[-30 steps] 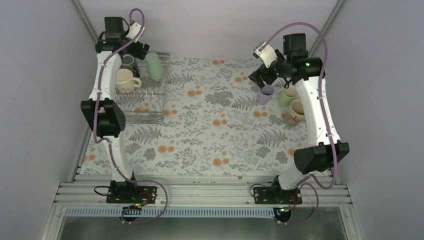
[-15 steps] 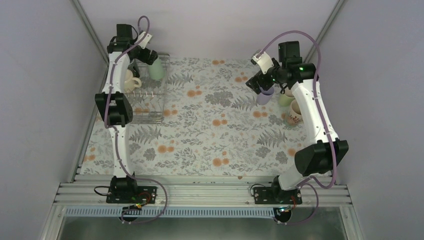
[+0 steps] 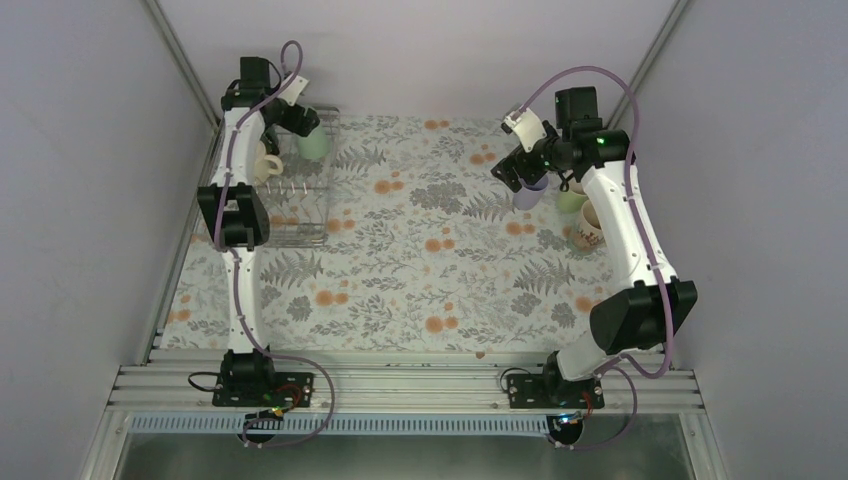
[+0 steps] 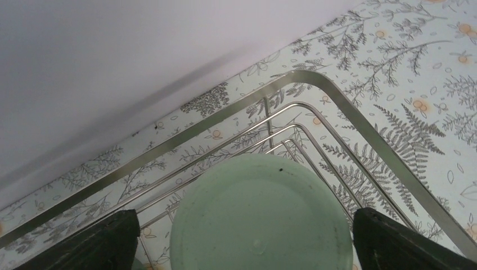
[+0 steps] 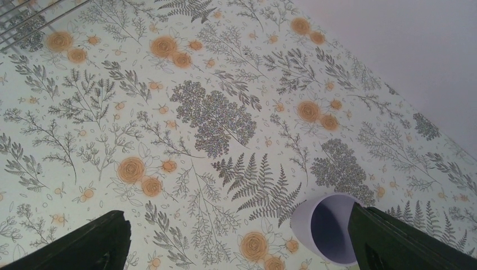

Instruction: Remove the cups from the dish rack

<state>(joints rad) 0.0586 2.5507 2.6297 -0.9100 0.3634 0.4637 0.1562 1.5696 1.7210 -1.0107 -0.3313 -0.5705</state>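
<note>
The silver wire dish rack (image 3: 300, 205) stands at the far left. In it a mint-green tumbler (image 3: 314, 146) stands upside down in the far right corner, and a cream-yellow mug (image 3: 266, 165) sits to its left. My left gripper (image 3: 300, 118) is open above the tumbler. In the left wrist view the tumbler's base (image 4: 261, 216) lies between the spread fingers (image 4: 95, 244). My right gripper (image 3: 513, 170) is open and empty just left of the lilac tumbler (image 3: 530, 192), which stands upright (image 5: 323, 228) beside the right finger (image 5: 405, 242). The dark mug is mostly hidden.
A pale yellow-green cup (image 3: 572, 198) and a beige patterned mug (image 3: 590, 226) stand on the floral cloth (image 3: 420, 270) right of the lilac tumbler. The rack's rim (image 4: 360, 129) curves close round the mint tumbler. The back wall is close behind the rack.
My left gripper has moved down and come over the mint-green tumbler. My right gripper has moved down a little, still left of the lilac tumbler, which has stayed put.
</note>
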